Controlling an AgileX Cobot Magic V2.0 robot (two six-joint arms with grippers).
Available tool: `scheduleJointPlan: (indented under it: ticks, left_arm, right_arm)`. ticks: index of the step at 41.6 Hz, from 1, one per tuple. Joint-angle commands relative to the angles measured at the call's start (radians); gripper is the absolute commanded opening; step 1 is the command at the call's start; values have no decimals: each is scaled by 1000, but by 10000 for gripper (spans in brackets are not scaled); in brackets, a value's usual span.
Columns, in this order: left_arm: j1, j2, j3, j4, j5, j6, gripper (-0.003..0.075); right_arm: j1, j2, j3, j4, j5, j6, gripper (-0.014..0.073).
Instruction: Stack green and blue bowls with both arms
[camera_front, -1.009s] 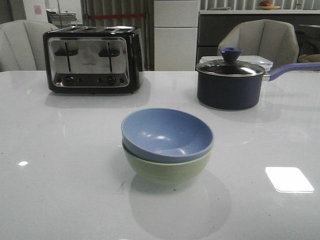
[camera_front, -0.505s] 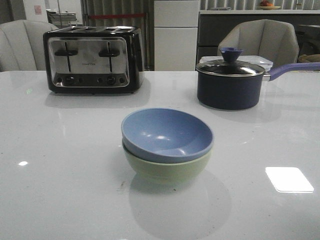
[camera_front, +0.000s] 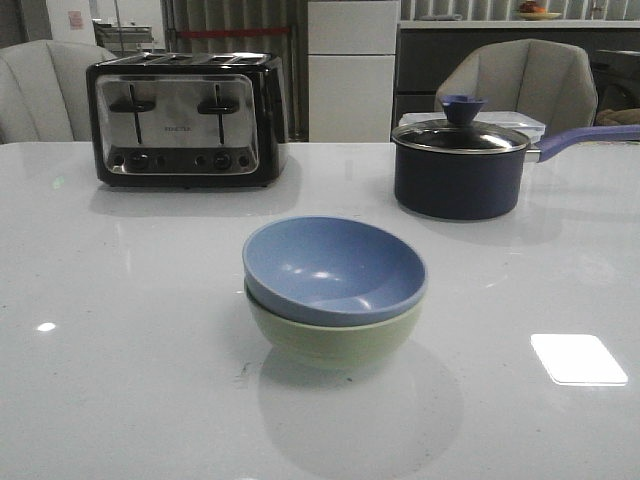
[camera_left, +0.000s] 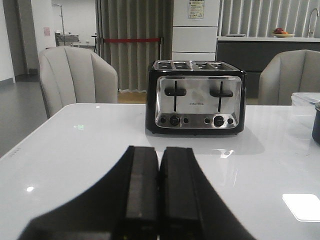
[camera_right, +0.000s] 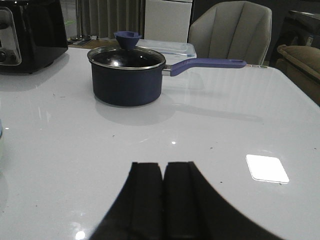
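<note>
Currently left gripper (camera_left: 158, 200): fingers pressed together, nothing held, low over white table (camera_front: 120, 350), facing four-slot toaster (camera_left: 195, 96). Right gripper (camera_right: 163, 202): fingers together, nothing held, facing dark lidded saucepan (camera_right: 126, 75) with purple handle. Neither arm visible in front view; both clear of bowls. Blue bowl (camera_front: 335, 268) nested inside green bowl (camera_front: 335, 338), mid-table, nearer camera than toaster and saucepan. Rims near parallel, blue seated slightly left. Both matte, deep, round. Judgement: stacking complete; no grasp required, only hold arms clear.
</note>
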Motion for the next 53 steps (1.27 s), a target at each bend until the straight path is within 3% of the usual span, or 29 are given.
scheduleJointPlan:
  ticks: [1,15,24,53]
  left_arm:
    - [-6,-19,2,-6,-86,-8,93]
    - [-6,-19,2,-6,-86,-8,93]
    - [-6,-19,2,-6,-86,-8,93]
    - [-6,-19,2,-6,-86,-8,93]
  right_arm:
    - [-8,-21,-1,-3,-100,-4,57]
    - [-8,-20,-1,-3,-119,3,57]
    - [-10,-20,-1,-114,-195,188,57]
    - [-10,-20,-1,-125,-213,188,57]
